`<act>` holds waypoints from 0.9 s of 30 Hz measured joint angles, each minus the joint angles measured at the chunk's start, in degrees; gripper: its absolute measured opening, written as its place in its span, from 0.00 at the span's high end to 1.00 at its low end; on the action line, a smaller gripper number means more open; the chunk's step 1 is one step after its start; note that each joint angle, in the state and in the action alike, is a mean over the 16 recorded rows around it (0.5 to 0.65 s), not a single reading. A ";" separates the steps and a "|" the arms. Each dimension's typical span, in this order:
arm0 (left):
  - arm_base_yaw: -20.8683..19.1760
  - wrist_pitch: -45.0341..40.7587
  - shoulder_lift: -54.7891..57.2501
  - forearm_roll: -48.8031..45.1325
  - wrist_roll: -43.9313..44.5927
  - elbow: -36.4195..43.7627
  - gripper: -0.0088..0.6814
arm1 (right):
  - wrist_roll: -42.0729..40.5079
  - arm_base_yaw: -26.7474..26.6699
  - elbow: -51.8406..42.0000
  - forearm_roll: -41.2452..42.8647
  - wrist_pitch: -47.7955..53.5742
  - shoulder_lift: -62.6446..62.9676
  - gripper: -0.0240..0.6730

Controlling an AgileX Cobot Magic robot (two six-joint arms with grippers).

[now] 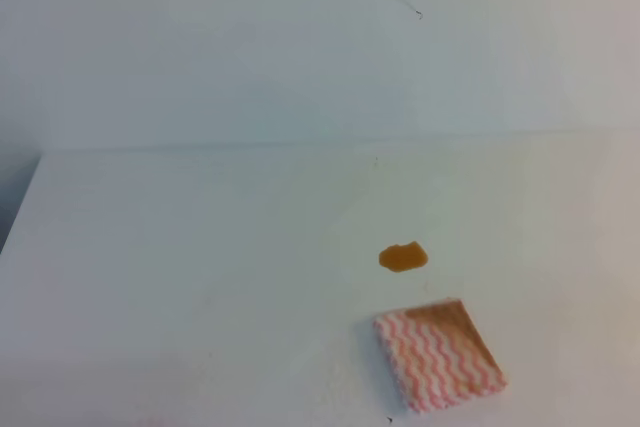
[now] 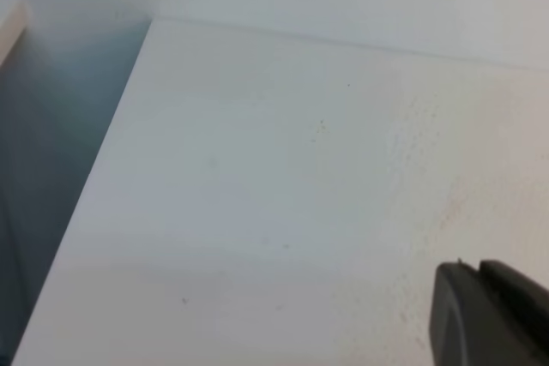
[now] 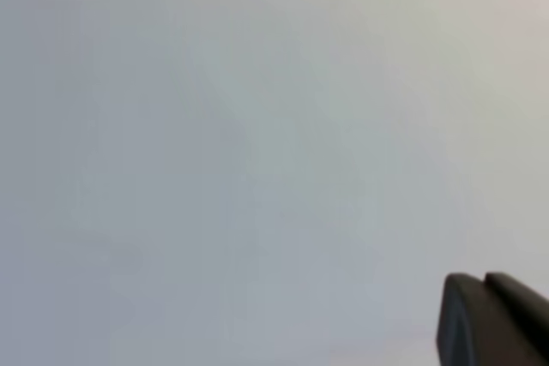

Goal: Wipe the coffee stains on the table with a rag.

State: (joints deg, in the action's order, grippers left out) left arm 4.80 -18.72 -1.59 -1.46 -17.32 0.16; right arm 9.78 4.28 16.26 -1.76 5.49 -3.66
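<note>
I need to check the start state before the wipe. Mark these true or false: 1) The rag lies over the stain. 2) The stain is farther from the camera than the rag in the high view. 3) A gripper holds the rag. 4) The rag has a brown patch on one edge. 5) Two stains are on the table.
1) False: the rag lies beside the stain, apart from it.
2) True.
3) False: no gripper shows in the high view and the rag lies free on the table.
4) True: the patch is on the edge nearest the stain.
5) False: only one stain shows.
</note>
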 joint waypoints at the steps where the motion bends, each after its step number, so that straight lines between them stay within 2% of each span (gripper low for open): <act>1: 0.00 0.00 0.00 0.00 0.00 0.00 0.99 | -1.11 0.00 2.04 -0.71 4.40 -1.42 0.97; 7: 0.00 0.00 0.00 0.00 -0.01 0.00 0.99 | -14.15 0.00 12.54 -8.67 26.09 -13.62 0.97; 12: 0.00 0.00 0.00 0.00 0.00 0.00 0.99 | -29.94 -0.13 17.49 -18.85 34.19 -28.39 0.97; 19: -0.01 0.00 0.20 0.00 0.00 -0.16 0.99 | -50.24 -3.54 20.64 -30.78 31.43 -50.32 0.97; 23: -0.01 0.00 0.20 0.00 0.00 0.00 0.99 | -56.52 -8.63 22.16 -33.71 27.06 -61.94 0.97; 27: -0.01 0.06 0.30 0.00 0.00 0.16 0.99 | -59.87 -15.88 24.22 -34.48 21.94 -71.43 0.96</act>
State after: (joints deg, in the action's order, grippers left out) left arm 4.79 -18.66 -1.30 -1.46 -17.32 0.31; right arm -50.09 -11.60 40.48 -36.23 27.43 -75.09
